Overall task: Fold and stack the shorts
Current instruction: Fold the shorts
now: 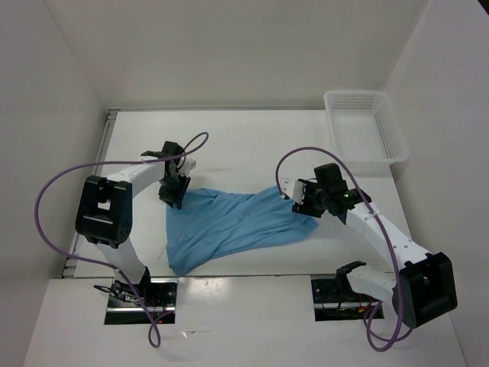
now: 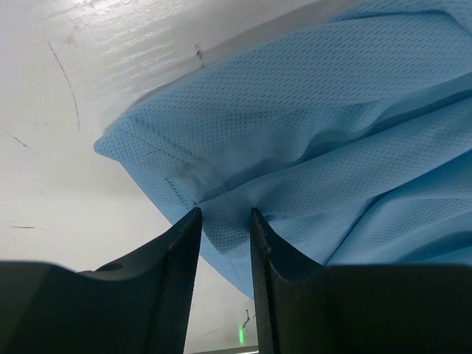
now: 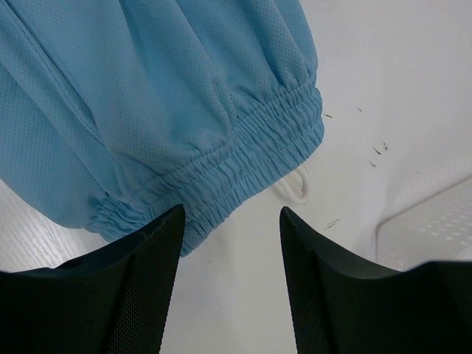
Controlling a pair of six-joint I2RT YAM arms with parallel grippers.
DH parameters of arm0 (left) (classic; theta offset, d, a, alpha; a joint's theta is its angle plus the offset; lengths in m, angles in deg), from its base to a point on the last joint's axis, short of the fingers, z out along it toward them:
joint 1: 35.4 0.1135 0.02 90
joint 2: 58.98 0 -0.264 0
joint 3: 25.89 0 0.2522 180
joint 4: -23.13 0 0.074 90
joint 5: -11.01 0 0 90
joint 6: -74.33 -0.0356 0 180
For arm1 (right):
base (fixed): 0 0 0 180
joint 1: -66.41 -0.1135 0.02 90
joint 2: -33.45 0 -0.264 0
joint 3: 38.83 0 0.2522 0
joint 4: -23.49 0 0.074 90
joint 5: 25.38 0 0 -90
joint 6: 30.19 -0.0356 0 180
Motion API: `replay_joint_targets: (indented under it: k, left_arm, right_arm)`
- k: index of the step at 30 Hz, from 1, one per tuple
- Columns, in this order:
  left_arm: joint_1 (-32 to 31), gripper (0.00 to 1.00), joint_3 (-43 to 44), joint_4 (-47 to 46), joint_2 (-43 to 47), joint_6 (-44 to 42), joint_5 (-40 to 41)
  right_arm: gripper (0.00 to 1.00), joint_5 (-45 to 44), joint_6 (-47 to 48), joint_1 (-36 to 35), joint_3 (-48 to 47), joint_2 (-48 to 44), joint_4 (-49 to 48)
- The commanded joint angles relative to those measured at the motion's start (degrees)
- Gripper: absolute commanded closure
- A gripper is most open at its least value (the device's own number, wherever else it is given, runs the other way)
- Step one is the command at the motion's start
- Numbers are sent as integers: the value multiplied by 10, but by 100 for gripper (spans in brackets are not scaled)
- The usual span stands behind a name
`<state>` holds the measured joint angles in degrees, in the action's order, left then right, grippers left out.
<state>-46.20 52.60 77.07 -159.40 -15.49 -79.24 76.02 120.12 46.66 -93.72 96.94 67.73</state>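
The light blue shorts (image 1: pixel 237 223) lie rumpled across the middle of the white table. My left gripper (image 1: pixel 174 195) hangs over their upper left corner. In the left wrist view its jaws (image 2: pixel 223 215) stand a narrow gap apart, the tips right at a stitched leg hem (image 2: pixel 184 169), and nothing is pinched between them. My right gripper (image 1: pixel 298 200) is at the shorts' right end. It is open (image 3: pixel 230 214), with the gathered elastic waistband (image 3: pixel 251 166) just ahead of its left finger and a loop of white drawstring (image 3: pixel 297 184) on the table beyond.
A white mesh basket (image 1: pixel 365 130) stands at the back right corner, and its rim (image 3: pixel 431 221) shows close to my right gripper. White walls close in the table on three sides. Purple cables loop above both arms.
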Motion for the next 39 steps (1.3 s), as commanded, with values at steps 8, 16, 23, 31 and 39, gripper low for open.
replay_joint_targets:
  k: [8,16,23,31,39]
  left_arm:
    - [-2,91,2,22,-43,-2,-7]
    - [-2,100,64,58,5,-2,6]
    - [-2,100,146,108,10,-2,13]
    - [3,95,168,122,-14,-2,26]
    - [9,63,105,56,-41,-2,60]
  right_arm:
    - [40,-3,18,-12,7,-15,-12]
    - [39,-3,54,-36,-1,-42,31]
    - [30,-10,115,-48,4,-61,59]
    - [29,-49,80,-66,33,6,-14]
    - [32,-42,73,-97,46,6,-34]
